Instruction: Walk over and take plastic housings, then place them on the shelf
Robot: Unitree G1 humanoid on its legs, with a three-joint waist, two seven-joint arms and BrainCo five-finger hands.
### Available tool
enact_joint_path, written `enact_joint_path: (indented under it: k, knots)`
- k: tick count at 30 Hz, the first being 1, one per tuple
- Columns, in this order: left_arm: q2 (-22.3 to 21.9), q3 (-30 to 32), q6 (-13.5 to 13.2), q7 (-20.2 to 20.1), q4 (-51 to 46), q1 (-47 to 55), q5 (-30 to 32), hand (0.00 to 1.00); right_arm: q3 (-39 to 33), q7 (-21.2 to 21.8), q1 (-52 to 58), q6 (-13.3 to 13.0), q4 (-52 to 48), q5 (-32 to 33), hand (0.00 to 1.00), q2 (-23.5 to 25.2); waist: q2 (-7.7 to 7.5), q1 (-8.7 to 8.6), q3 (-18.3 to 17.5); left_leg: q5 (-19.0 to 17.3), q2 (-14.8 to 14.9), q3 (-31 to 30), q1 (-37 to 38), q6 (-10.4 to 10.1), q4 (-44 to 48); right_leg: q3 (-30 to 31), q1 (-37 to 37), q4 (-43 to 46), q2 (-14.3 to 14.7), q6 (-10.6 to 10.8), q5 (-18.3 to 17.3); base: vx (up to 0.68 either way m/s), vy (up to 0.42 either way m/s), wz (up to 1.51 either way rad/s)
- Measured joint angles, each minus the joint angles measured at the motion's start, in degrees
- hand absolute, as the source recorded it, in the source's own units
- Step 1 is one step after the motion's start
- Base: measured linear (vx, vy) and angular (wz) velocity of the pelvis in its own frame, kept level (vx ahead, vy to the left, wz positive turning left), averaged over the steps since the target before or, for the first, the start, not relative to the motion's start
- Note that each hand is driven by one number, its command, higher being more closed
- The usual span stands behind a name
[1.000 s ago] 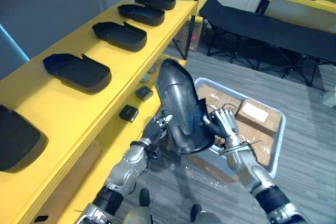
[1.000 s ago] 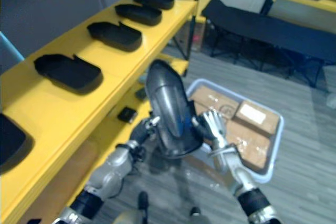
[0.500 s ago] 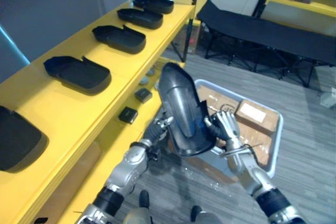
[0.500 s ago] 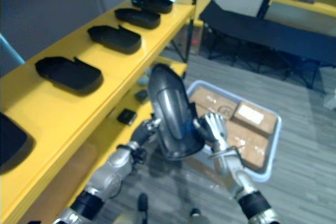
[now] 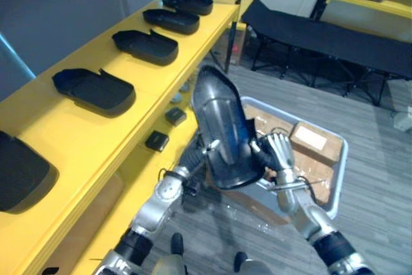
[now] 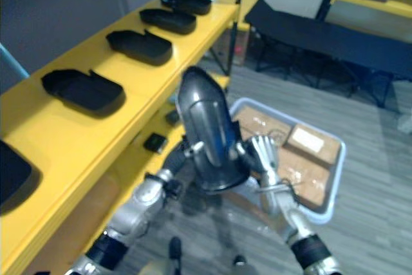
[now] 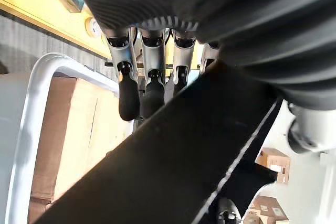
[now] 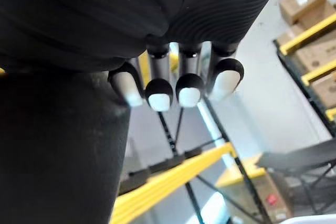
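We hold the glossy black oval plastic housing (image 5: 222,127) mid-air, long axis approx vertical, pressed btwn the left robot hand (image 5: 207,151) & right robot hand (image 5: 278,154), fingers near-straight, w/ the yellow shelf (image 5: 151,75) to our left, nearer the left arm.

**Both hands up, pressing from two sides**

You have both arms raised in front of the chest, elbows bent. The left arm (image 5: 151,207) comes up from the lower left, and the left hand (image 5: 196,159) lies against one side of the housing (image 5: 222,127). Its fingers (image 7: 128,90) are almost straight and close together. The right arm (image 5: 309,217) comes up from the lower right. The right hand (image 5: 278,154) stands upright with its palm to the other side; its fingers (image 8: 158,95) are relaxed and only a little bent.
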Motion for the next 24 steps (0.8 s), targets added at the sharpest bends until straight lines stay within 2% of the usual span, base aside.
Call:
enact_joint_path:
  k: [6,10,11,24]
  knots:
    - [0.02,-0.30,-1.77,0.44,0.12,0.00,1.65,0.00,0.69,-0.39,-0.60,0.00,-0.02,0.00,1.00,-0.09,0.42,0.04,0.00,0.23,-0.01,-0.06,-0.18,-0.30,0.04,-0.02,-0.15,0.03,0.01,-0.05,-0.01,0.00,0.000,0.00]
    - [0.02,-0.91,-1.87,0.83,1.40,0.00,1.63,0.00,1.59,-0.72,-0.93,0.00,0.04,-0.04,1.00,-0.58,0.47,0.02,0.01,0.23,-0.02,-0.11,-0.15,-0.30,0.04,-0.03,-0.16,0.11,0.00,-0.14,-0.08,0.00,0.000,0.00]
    - [0.02,-1.15,-1.87,1.15,1.88,0.00,1.64,1.00,1.74,-0.88,-1.15,0.00,0.11,-0.05,1.00,-0.58,0.49,0.01,0.02,0.24,-0.02,-0.12,-0.14,-0.31,0.04,-0.03,-0.15,0.14,0.00,-0.15,-0.08,0.00,0.000,0.00]
    - [-0.02,-1.30,-2.32,4.46,3.65,0.01,2.22,1.00,2.72,-2.72,-2.12,-0.87,1.95,0.00,1.00,-0.55,1.22,-0.03,0.06,0.29,0.02,-0.80,0.01,-0.35,0.00,-0.37,-0.14,0.94,0.01,-0.26,-0.44,0.00,0.000,0.00]
